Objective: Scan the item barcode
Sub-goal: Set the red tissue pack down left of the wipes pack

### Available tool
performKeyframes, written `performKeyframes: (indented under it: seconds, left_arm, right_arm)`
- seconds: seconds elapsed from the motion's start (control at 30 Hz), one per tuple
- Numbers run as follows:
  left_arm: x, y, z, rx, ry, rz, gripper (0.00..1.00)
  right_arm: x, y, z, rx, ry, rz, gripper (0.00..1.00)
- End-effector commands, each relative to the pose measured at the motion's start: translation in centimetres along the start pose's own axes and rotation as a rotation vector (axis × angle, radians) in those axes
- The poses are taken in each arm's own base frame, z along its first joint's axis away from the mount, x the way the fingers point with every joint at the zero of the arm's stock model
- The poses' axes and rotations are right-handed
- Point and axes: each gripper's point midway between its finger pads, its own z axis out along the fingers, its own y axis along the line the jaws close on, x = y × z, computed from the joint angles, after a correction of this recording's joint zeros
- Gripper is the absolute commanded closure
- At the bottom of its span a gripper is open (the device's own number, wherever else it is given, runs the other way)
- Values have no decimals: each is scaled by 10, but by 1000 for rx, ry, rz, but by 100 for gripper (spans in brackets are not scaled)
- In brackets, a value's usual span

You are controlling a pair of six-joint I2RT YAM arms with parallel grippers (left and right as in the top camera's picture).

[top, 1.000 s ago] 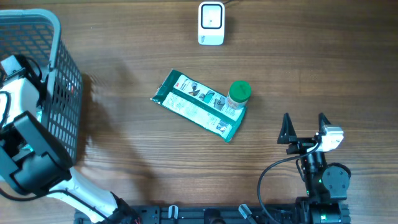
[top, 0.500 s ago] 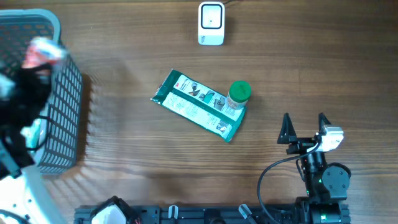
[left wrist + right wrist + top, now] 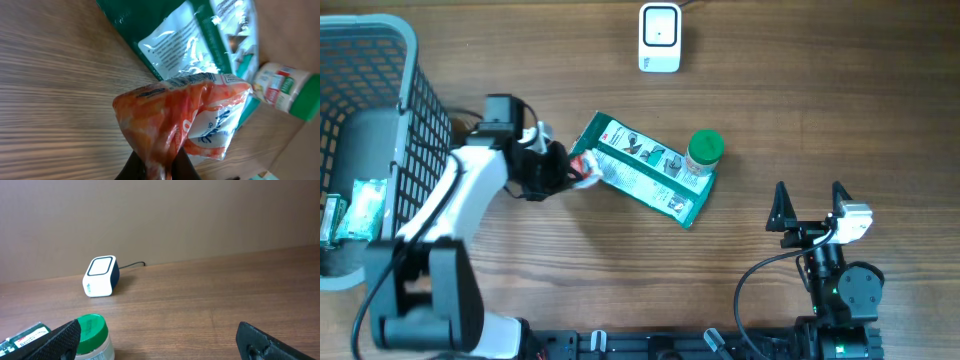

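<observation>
1. Centre-left of the overhead frame: my left gripper (image 3: 563, 170) is pressed tight on an orange-and-white packet (image 3: 582, 170), held at the left end of the green flat pack (image 3: 640, 172) that lies on the table.
2. In the left wrist view the packet (image 3: 182, 117) fills the middle of the frame. My dark fingers (image 3: 131, 167) pinch its crumpled end at the bottom edge, and its long axis runs away from them toward the upper right. No barcode shows on the face turned to this camera, so I cannot tell which side carries it.
3. The scanner (image 3: 660, 38) stands at the top centre of the overhead frame, well apart from the packet and up and to the right of it. The flat pack's left corner lies under the start of that line. The green-lidded bottle (image 3: 704, 150) stands off to its right, touching the pack's far end.
4. At lower right, my right gripper (image 3: 810, 205) has its fingers spread wide and holds nothing. Its wrist camera sees the scanner (image 3: 101, 276) at mid-left and the bottle's lid (image 3: 91, 329) at lower left.
5. As I judge it, the left arm is both nearer and loaded, so the move is its own: let go of the packet here, at the flat pack's left end. The creased film may hide the code, and a pinch on one end may let the packet swing.
</observation>
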Motion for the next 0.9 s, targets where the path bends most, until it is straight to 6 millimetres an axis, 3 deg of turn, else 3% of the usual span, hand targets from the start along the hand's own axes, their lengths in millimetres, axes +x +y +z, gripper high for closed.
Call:
performKeyframes:
  seconds: [0.0, 0.07, 0.13, 0.17, 0.2, 0.23, 0.27, 0.4, 0.43, 0.47, 0.5, 0.53, 0.6, 0.63, 0.7, 0.8, 0.87]
  left_arm:
    - [13, 5, 24, -69, 58, -177, 96]
    - [18, 4, 28, -114, 45, -203, 96]
    - [22, -1, 29, -120, 44, -182, 83]
    - [22, -6, 26, -109, 33, -169, 69]
    - [19, -11, 19, -99, 14, -158, 34]
    - [16, -16, 12, -97, -9, -148, 21]
    - [11, -23, -2, -102, -47, -135, 15]
    - [-23, -71, -99, -106, -326, -24, 13]
    - [-34, -82, -132, -115, -443, -6, 13]
    - [-44, -90, -167, -128, -573, 5, 0]
    - [-50, -93, -190, -141, -661, 6, 0]
    - [-59, -91, -236, -190, -848, -12, 0]
    - [-65, -62, -299, -347, -1126, -106, 0]
    - [-65, -48, -317, -401, -1200, -159, 0]
    - [-67, -16, -346, -436, -1305, -332, 0]
    - [-73, 37, -373, -365, -1377, -635, 0]
    - [-76, 64, -385, -320, -1377, -740, 0]
  right_arm:
    - [-1, 0, 0, 3, -7, 11, 0]
    - [-1, 0, 0, 3, -7, 11, 0]
    - [-1, 0, 0, 3, -7, 11, 0]
    - [-1, 0, 0, 3, -7, 11, 0]
    - [-1, 0, 0, 2, -7, 11, 0]
    - [-1, 0, 0, 3, -7, 11, 0]
    - [-1, 0, 0, 3, -7, 12, 0]
    - [-1, 0, 0, 3, -7, 11, 0]
    - [-1, 0, 0, 3, -7, 12, 1]
    - [-1, 0, 0, 2, -7, 12, 0]
    - [-1, 0, 0, 3, -7, 11, 1]
    - [-1, 0, 0, 3, -7, 11, 0]
    - [-1, 0, 0, 3, -7, 11, 0]
    - [-1, 0, 0, 3, -7, 11, 0]
    - [-1, 0, 0, 3, -7, 11, 1]
    - [-1, 0, 0, 3, -7, 11, 0]
    - [-1, 0, 0, 3, -7, 11, 0]
